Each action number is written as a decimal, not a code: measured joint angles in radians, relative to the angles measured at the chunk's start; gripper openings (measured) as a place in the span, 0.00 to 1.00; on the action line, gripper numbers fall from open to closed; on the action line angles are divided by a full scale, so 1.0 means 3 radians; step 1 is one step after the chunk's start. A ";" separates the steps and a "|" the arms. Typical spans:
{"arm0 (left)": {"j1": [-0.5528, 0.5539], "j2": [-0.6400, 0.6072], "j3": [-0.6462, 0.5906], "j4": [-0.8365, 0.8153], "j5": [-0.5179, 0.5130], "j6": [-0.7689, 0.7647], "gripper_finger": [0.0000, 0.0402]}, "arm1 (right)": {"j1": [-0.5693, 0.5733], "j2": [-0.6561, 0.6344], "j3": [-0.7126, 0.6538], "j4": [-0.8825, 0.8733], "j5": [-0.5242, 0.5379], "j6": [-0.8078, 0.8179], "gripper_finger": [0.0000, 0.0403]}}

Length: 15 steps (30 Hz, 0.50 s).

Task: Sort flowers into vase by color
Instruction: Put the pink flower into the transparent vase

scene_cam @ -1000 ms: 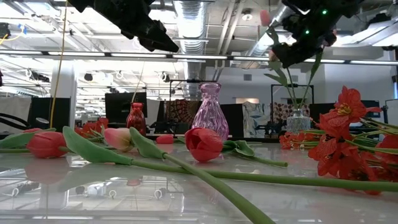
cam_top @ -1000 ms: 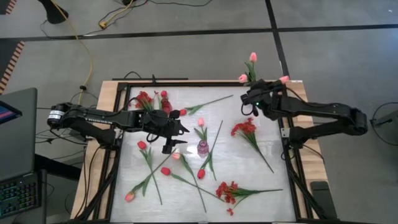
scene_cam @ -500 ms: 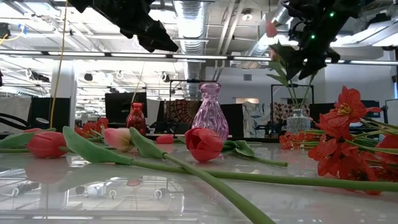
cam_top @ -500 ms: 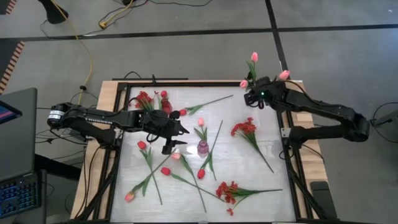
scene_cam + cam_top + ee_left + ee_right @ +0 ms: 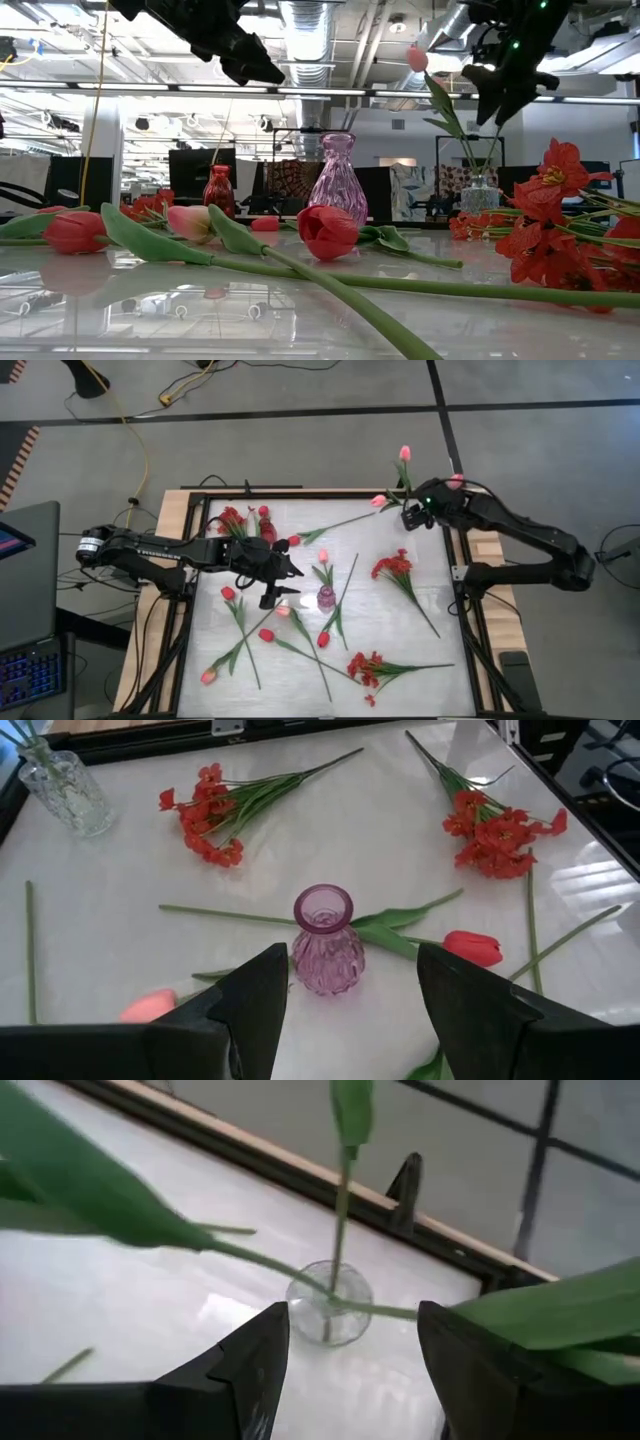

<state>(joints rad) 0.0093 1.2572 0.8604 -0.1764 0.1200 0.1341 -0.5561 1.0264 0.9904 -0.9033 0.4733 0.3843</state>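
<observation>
White table: open right gripper above clear vase of pink tulips.

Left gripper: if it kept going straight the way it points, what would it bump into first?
Probably the purple vase. The left gripper is open, and the vase stands right ahead between its fingers, though depth is hard to judge.

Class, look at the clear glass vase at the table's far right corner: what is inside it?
The clear glass vase holds thin green stems of pink tulips. The right end effector covers the vase from above, so the stem count stays hidden.
</observation>
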 joint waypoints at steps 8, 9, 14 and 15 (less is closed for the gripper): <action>0.0000 0.0000 0.0000 -0.0036 0.0008 0.0000 0.53 | 0.0000 0.0000 0.0158 0.0085 -0.1015 -0.0363 0.62; 0.0000 0.0000 0.0000 -0.0051 0.0008 0.0000 0.53 | 0.0000 0.0000 0.0168 0.0093 -0.1152 -0.0399 0.62; 0.0000 0.0000 0.0000 -0.0111 0.0008 -0.0014 0.53 | 0.0020 0.0000 0.0208 0.0049 -0.1352 -0.0415 0.62; -0.0001 0.0000 0.0000 -0.0117 0.0008 -0.0014 0.53 | 0.0022 0.0000 0.0220 0.0023 -0.1351 -0.0416 0.62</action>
<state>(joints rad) 0.0091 1.2572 0.8604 -0.2116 0.1223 0.1299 -0.5495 1.0264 1.0563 -0.8963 0.0681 0.2596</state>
